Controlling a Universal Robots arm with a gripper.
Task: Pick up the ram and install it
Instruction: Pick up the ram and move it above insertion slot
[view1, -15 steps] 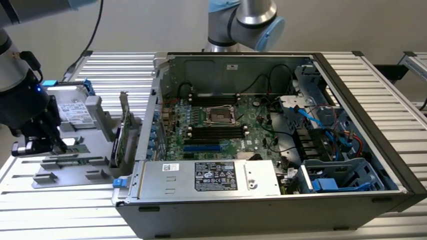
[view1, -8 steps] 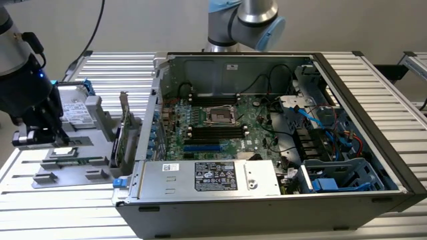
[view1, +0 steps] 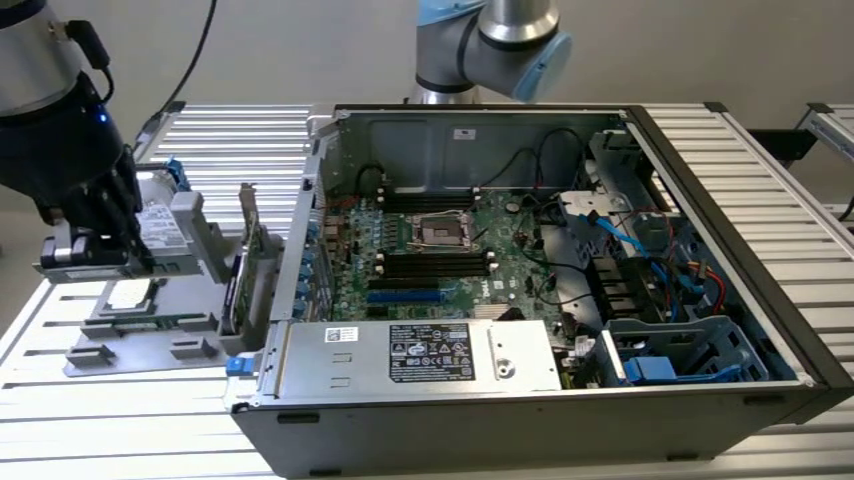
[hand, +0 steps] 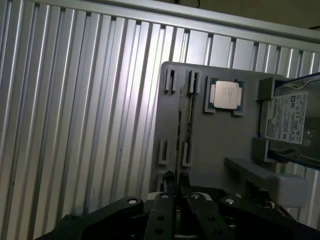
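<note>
The ram (hand: 186, 120) appears edge-on as a thin dark strip held in the air above the slotted posts of a grey holder (hand: 220, 135). My gripper (hand: 177, 179) is shut on its near end, one finger on each side. The stick is raised well clear of the posts. In the exterior view my gripper (view1: 91, 262) hangs over the grey holder (view1: 134, 335) at the far left, well apart from the open computer case (view1: 534, 250). The motherboard's long black slots (view1: 434, 262) lie in the middle of the case.
On the holder sit a processor chip (hand: 226, 95) and a hard drive (hand: 290, 120). An upright card with a metal bracket (view1: 248, 260) stands between holder and case. A power supply box (view1: 420, 355) sits at the case's front edge. The ribbed aluminium table (view1: 134, 420) surrounds everything.
</note>
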